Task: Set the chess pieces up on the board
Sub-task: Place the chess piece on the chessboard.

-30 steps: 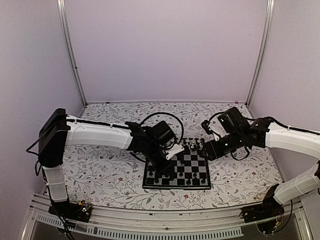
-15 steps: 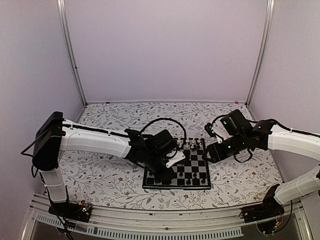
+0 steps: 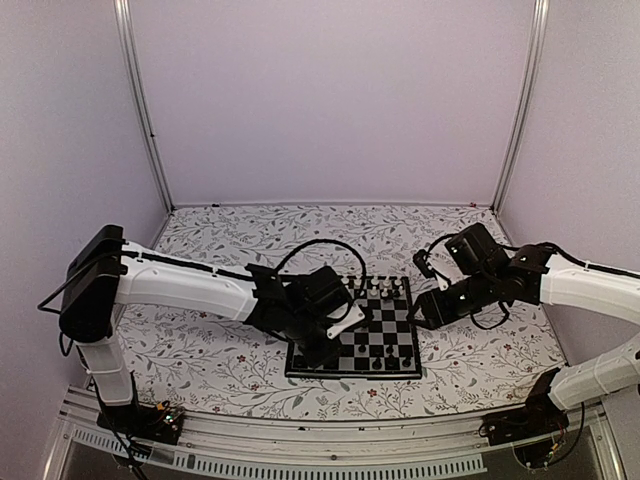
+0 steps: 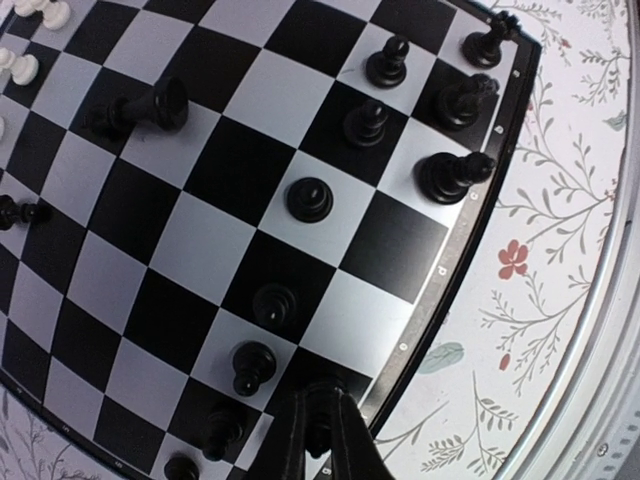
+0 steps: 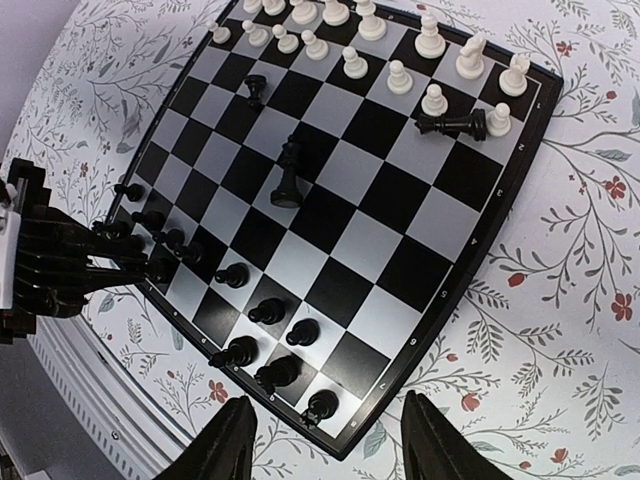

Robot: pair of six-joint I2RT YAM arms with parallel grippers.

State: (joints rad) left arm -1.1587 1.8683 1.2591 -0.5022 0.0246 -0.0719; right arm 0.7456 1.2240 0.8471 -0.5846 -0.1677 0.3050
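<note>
- Now my left pincer [image 4: 315, 428] is closed tight, tips over the near rim of the board [image 4: 392, 228], among black chess pieces [image 4: 308, 198]
- Right pincer [image 5: 328, 400] gapes, holding nothing, just beside the board's right edge
- Middle squares mostly bare; I see floral tabletop [image 3: 220, 355] all round the board

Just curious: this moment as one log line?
left gripper: shut, low over black pieces | right gripper: open, empty | board: part set

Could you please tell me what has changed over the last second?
The left pincer, shut, slid toward the near-left corner of the board, its arm sinking lower. The right pincer, open, drew back slightly to the right. The chess pieces appear unmoved.
</note>
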